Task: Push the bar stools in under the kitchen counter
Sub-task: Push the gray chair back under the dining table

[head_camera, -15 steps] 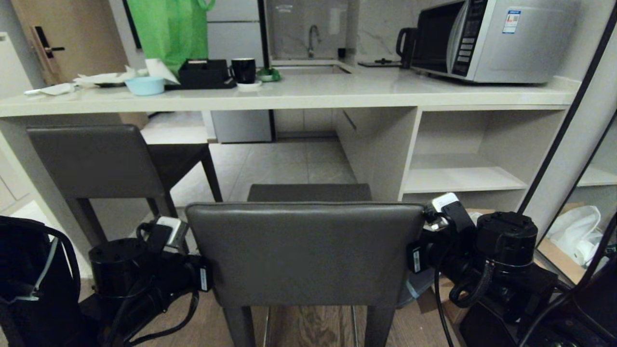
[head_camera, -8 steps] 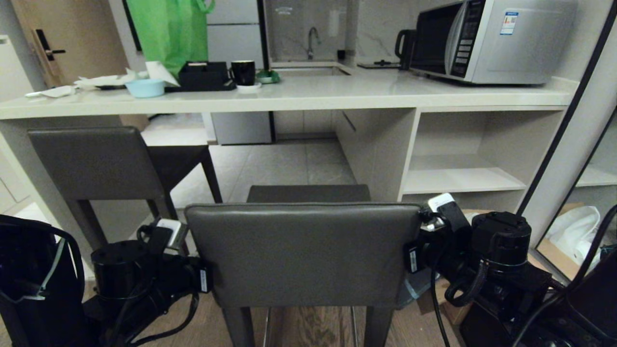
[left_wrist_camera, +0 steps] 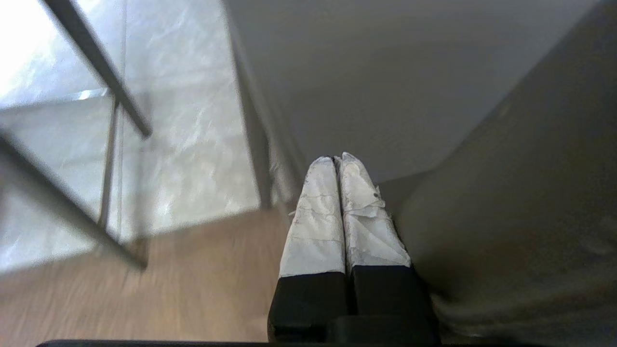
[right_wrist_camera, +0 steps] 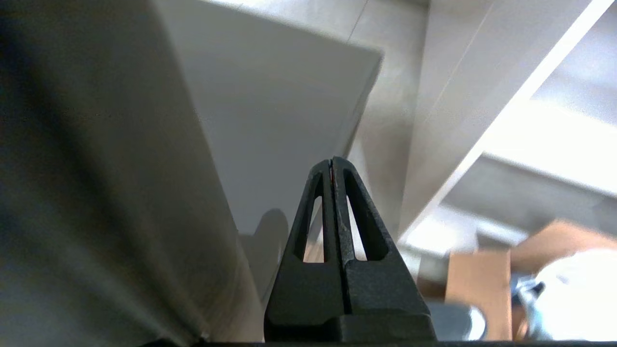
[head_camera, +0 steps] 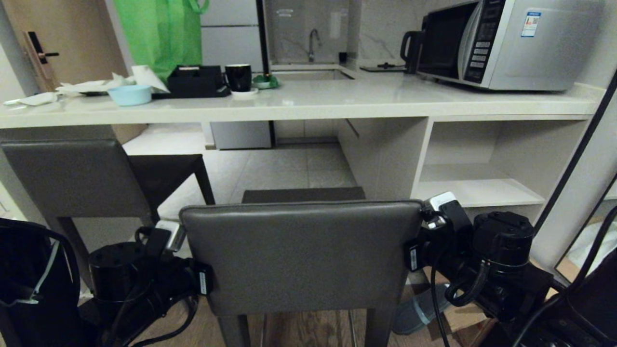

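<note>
The near bar stool point(head_camera: 301, 255) stands in front of me, its grey backrest between my two arms and its seat pointing toward the kitchen counter point(head_camera: 308, 103). The other bar stool point(head_camera: 72, 178) is at the left, its seat partly under the counter. My left arm point(head_camera: 140, 270) flanks the backrest's left edge and my right arm point(head_camera: 482, 250) its right edge; the backrest hides both sets of fingers in the head view. The left gripper point(left_wrist_camera: 337, 158), white-taped, is shut and empty beside the stool's grey side point(left_wrist_camera: 530, 217). The right gripper point(right_wrist_camera: 331, 161), black, is shut and empty beside the stool point(right_wrist_camera: 96, 168).
On the counter stand a microwave point(head_camera: 506, 43), a kettle point(head_camera: 409, 46), a black mug point(head_camera: 238, 77), a blue bowl point(head_camera: 129, 95) and a green bag point(head_camera: 159, 33). Open shelves point(head_camera: 482, 188) fill the counter's right end. A grey slipper point(head_camera: 419, 315) lies on the floor at my right.
The whole head view has shifted: the counter looks nearer and lower and the left stool sits further left, so the camera has moved forward. The near stool keeps its place between my arms.
</note>
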Controlling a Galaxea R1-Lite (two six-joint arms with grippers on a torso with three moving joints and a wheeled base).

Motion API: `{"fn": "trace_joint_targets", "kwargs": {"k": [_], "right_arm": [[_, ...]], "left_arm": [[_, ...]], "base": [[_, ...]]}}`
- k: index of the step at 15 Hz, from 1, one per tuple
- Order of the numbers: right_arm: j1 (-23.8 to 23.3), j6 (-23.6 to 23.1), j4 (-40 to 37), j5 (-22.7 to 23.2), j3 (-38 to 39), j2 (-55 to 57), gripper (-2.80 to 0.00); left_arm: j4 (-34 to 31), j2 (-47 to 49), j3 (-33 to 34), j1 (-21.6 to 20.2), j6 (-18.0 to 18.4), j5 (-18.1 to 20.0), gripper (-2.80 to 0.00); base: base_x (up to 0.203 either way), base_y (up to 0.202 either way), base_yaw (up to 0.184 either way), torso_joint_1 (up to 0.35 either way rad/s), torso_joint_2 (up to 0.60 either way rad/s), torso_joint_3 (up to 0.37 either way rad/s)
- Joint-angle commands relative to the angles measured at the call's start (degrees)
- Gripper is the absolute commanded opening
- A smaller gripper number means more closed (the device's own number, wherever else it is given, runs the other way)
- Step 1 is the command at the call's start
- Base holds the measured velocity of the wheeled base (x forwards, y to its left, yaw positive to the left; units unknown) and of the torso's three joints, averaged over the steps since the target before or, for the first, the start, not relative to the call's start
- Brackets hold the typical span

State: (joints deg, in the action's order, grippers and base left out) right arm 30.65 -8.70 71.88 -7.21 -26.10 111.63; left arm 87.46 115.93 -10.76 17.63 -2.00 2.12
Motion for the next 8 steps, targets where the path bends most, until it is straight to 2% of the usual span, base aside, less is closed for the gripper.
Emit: {"fn": "trace_joint_targets", "kwargs": {"k": [1,5,8], "right_arm": [[0.3,-0.3,0.1,0.2,0.2,0.5,-2.80],[0.3,-0.3,0.6,0.2,0.4,0.4,-2.80],[1.0,-0.2,2.4,0.2,2.1,0.5,-2.80]], "left_arm": [[0.2,0.3,0.0,0.1,0.0,-0.3,-2.80],[0.2,0.0,0.2,0.3,0.0,-0.4,-2.80],[0.2,-0.8,1.9,0.3,-0.1,-0.3,-2.80]], "base": [[0.171,0.000,0.000,-0.002,-0.01,-0.002],[0.166,0.000,0.000,0.000,0.00,0.006],[0.030,0.000,0.001,0.001,0.00,-0.001]]}}
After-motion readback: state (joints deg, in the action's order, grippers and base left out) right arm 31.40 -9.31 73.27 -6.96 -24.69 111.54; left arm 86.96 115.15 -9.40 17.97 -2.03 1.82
